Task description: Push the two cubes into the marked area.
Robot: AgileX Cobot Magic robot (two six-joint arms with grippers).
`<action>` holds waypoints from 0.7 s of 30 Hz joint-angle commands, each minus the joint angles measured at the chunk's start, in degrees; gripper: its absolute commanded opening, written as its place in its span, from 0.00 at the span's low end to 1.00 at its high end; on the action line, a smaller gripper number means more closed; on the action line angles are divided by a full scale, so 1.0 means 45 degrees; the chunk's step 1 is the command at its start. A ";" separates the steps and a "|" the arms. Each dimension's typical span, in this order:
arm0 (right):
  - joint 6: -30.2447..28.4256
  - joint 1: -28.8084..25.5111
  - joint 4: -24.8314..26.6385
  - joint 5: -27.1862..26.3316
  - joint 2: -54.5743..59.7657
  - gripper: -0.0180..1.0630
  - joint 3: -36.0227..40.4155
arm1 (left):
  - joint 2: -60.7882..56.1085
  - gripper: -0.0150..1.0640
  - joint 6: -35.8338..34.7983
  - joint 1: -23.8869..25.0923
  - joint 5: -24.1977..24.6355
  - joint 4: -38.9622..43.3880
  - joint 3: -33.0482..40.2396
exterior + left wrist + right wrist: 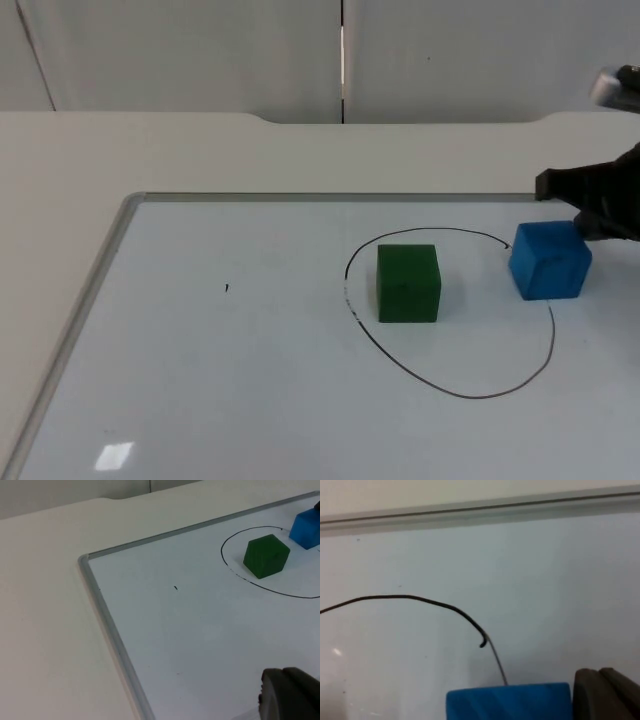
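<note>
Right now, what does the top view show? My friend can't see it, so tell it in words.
The right gripper sits against the far right side of a blue cube that straddles the edge of a hand-drawn black ring on a whiteboard. A green cube already sits inside the ring, near its left side.
</note>
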 commanded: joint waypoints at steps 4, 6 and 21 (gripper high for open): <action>0.0054 0.0064 0.0027 -0.0270 -0.0016 0.02 0.0047 | -0.0052 0.01 -0.0076 0.0016 0.0040 0.0088 0.0065; 0.0054 0.0064 0.0027 -0.0270 -0.0016 0.02 0.0047 | -0.0052 0.01 -0.0076 0.0016 0.0040 0.0088 0.0065; 0.0828 0.0064 0.0027 -0.0194 -0.0016 0.02 0.0047 | -0.0052 0.01 -0.0076 0.0016 0.0040 0.0088 0.0065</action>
